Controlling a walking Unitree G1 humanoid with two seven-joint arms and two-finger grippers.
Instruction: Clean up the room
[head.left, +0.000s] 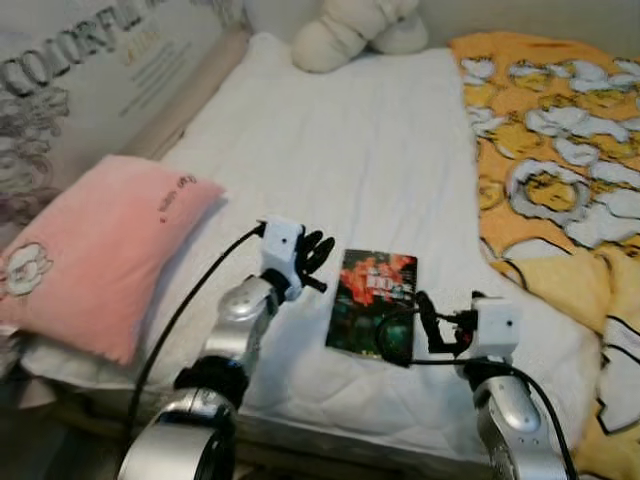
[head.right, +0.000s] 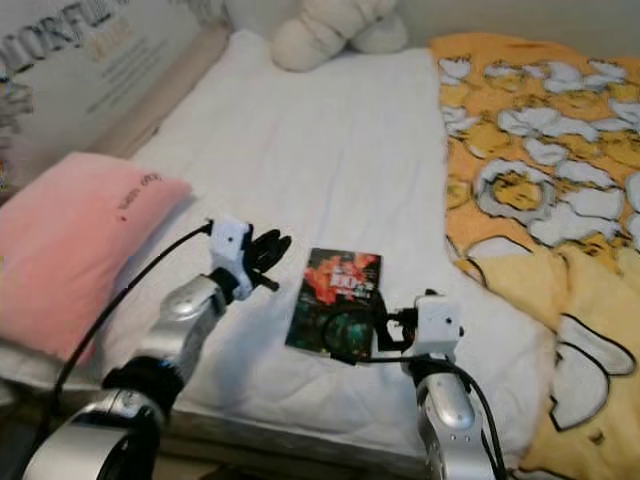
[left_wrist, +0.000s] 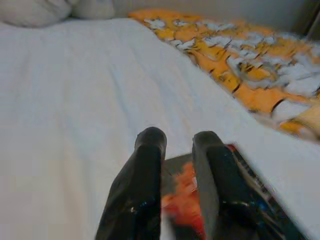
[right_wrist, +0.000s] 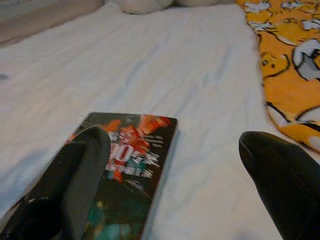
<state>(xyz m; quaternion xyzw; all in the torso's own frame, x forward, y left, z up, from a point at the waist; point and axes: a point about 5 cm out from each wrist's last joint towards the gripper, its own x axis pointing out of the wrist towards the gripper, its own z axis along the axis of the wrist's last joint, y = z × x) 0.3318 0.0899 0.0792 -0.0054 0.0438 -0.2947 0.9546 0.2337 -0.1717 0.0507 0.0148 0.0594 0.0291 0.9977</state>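
A dark book (head.left: 372, 305) with a red and green cover lies flat on the white bed sheet (head.left: 340, 150), near the bed's front edge. My right gripper (right_wrist: 172, 140) is open and low at the book's near right corner. One of its fingers (right_wrist: 85, 165) is over the cover and the other is over bare sheet. My left gripper (head.left: 318, 255) hovers just left of the book's far left corner. Its fingers (left_wrist: 145, 180) are close together with nothing between them.
A pink pillow (head.left: 100, 250) lies on the left side of the bed. A white plush toy (head.left: 350, 30) sits at the far end. A yellow patterned blanket (head.left: 560, 150) covers the right side. The bed's front edge (head.left: 330, 430) is just before me.
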